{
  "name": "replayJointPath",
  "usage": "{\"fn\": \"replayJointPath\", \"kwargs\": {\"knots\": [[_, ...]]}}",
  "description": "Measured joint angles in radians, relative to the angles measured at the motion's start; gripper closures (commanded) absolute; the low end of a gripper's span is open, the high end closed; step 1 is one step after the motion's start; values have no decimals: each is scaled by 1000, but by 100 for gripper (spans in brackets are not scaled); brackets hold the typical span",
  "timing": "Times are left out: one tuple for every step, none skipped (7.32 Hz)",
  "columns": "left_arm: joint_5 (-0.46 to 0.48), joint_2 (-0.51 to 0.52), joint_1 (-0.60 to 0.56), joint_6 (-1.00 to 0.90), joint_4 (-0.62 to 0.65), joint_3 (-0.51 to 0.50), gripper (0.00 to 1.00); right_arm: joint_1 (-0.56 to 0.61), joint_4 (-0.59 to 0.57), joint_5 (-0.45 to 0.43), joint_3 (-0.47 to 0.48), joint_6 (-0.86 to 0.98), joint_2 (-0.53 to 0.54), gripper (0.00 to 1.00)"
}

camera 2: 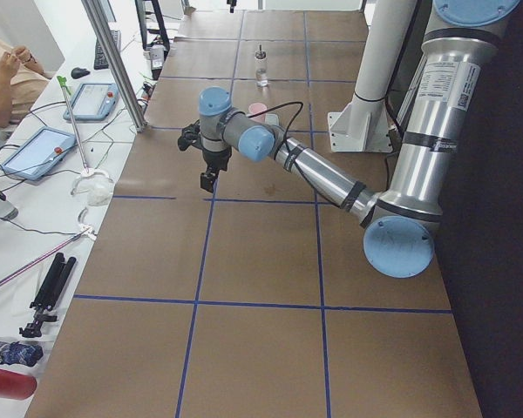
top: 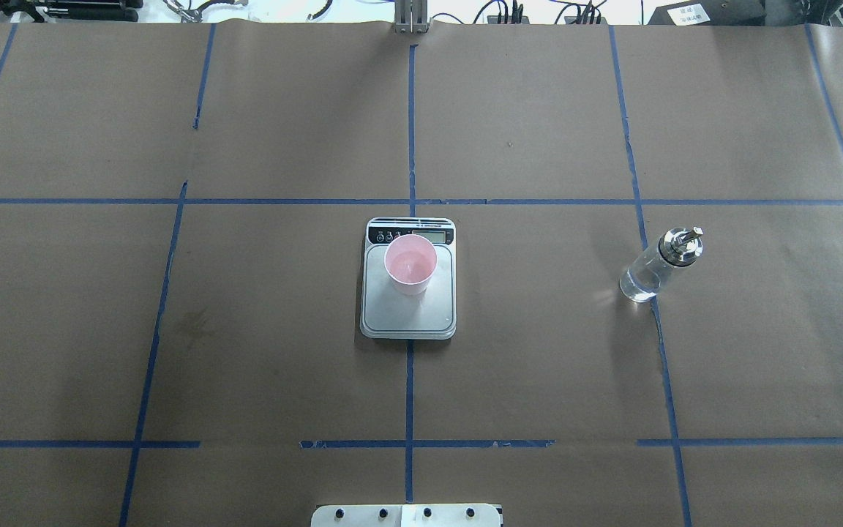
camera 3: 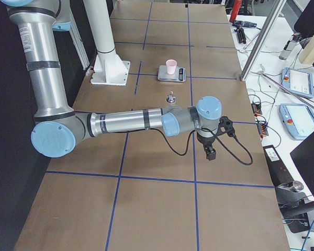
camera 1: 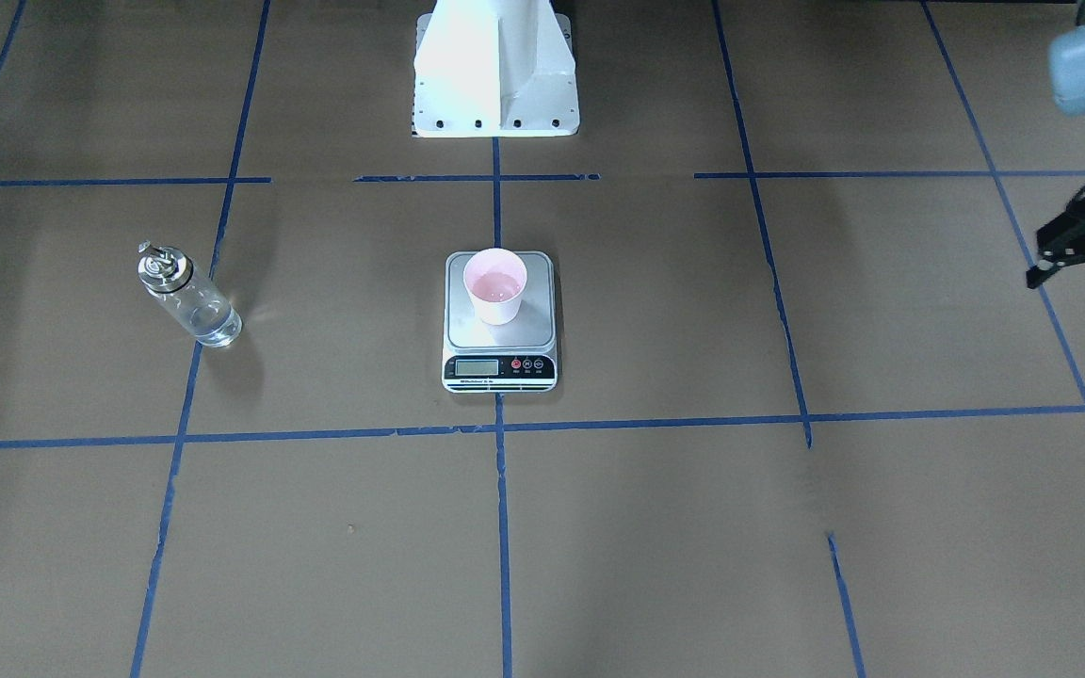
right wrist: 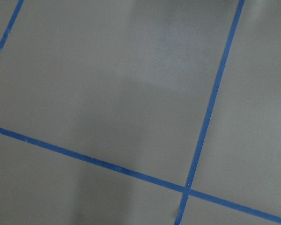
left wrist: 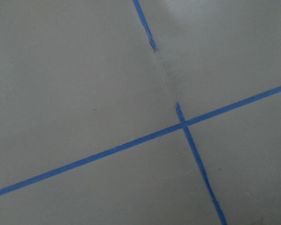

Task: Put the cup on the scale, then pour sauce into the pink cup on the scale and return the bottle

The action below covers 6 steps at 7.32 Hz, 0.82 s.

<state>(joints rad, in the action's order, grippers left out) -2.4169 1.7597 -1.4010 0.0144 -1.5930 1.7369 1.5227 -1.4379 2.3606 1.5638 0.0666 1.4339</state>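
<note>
The pale pink paper cup (camera 1: 496, 287) stands on the silver-topped digital scale (camera 1: 526, 336). The clear glass bottle with a metal spout (camera 1: 189, 299) stands upright well apart from the scale, so pouring looks done. My left gripper (camera 1: 1079, 294) hangs parted and empty, far from the scale, while my right gripper is also open and empty.

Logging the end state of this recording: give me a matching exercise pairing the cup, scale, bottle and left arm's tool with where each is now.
Column one:
1. small pale pink paper cup
2. silver rectangular digital scale
3. clear glass bottle with metal spout
4. left arm's black tool

Column two:
A. astride the centre blue tape line
B. far out on the robot's left, holding nothing
C. upright on the scale
D. standing alone on the robot's right

Pairs: 1-C, 2-A, 3-D, 4-B
</note>
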Motion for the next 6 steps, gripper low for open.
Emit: {"fn": "replayJointPath", "kwargs": {"knots": [[-21,-14,-83,-63,-5,-61,0,9,-8,3,11,13,23,0],[-27,-53,-146,-111,-32,-97,0,13,-7,-1,18,20,41,0],[-28,-93,-178,-136,-75,-110,0,15,-1,-3,21,22,59,0],[-28,-116,-190,-141,-106,-116,0,16,20,-3,22,22,84,0],[-28,-126,-198,-142,-125,-120,0,17,55,-3,21,20,113,0],[-27,-129,-215,-142,-131,-121,0,16,81,-4,20,16,138,0]]}}
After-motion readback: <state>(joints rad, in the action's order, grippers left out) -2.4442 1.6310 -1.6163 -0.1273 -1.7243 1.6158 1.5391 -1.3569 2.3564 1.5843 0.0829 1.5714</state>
